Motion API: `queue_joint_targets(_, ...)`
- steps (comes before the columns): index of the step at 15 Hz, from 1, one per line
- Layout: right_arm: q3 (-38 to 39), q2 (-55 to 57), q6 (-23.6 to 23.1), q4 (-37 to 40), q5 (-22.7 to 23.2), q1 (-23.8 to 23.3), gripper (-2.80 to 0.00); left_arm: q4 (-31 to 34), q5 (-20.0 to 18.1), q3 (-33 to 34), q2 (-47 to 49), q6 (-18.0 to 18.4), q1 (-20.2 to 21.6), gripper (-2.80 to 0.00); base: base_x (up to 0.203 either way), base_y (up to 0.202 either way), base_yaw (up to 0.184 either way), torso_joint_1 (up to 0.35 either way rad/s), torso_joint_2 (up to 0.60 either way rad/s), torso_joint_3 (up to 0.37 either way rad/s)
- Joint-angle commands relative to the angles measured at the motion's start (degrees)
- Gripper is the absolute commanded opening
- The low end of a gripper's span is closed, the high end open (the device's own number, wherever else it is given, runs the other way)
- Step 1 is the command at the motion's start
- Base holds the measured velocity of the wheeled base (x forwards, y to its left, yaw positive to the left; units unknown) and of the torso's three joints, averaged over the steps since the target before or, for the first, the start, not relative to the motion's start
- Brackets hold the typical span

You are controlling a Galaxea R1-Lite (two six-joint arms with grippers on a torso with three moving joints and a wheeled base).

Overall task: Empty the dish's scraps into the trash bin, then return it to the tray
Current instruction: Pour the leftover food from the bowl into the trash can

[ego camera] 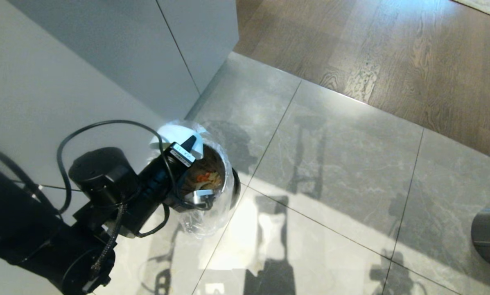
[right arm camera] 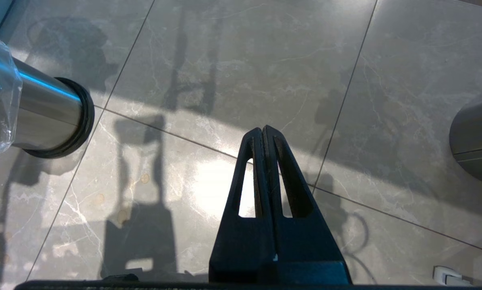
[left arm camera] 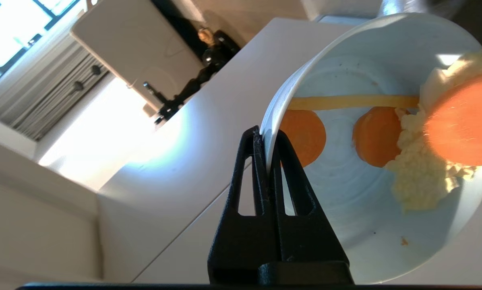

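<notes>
While tipped over the trash bin, held by the left gripper, pinched on the rim of the dish, fingers pressed onto the thin wall. Inside the dish, scraps: orange round slices, a yellow strip, a pale crumbly lump, sitting towards one side. In the lined bin, maybe some orange bits already, hard to see. Over the grey tiled floor, right gripper with fingers pressed together, holding nothing, apart from the bin

Around me: grey marbled floor tiles streaked with sunlight, wood flooring beyond, pale cabinet fronts, curtained window.
</notes>
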Motion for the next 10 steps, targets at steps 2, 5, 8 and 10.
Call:
queue_joint_targets(2,0.0,0.1,0.0,0.0,-0.1,0.0,-2.8,-2.8,0.2,1.1,-2.9,1.5,-0.9,-2.8,0.0,0.0,0.0,0.0,0.0,0.0)
queue_joint_targets(5,-0.1,0.1,0.4,0.0,-0.1,0.0,-2.8,-2.8,0.3,1.7,-6.8,1.8,-1.0,-2.8,0.0,0.0,0.0,0.0,0.0,0.0)
queue_joint_targets(8,0.0,0.0,0.4,0.0,-0.1,0.0,-2.8,-2.8,0.7,1.9,-11.0,1.9,-0.7,-2.8,0.0,0.0,0.0,0.0,0.0,0.0)
queue_joint_targets(10,-0.1,0.0,0.4,0.0,-0.1,0.0,-2.8,-2.8,0.9,2.7,-12.3,2.4,-0.7,-2.8,0.0,0.0,0.0,0.0,0.0,0.0)
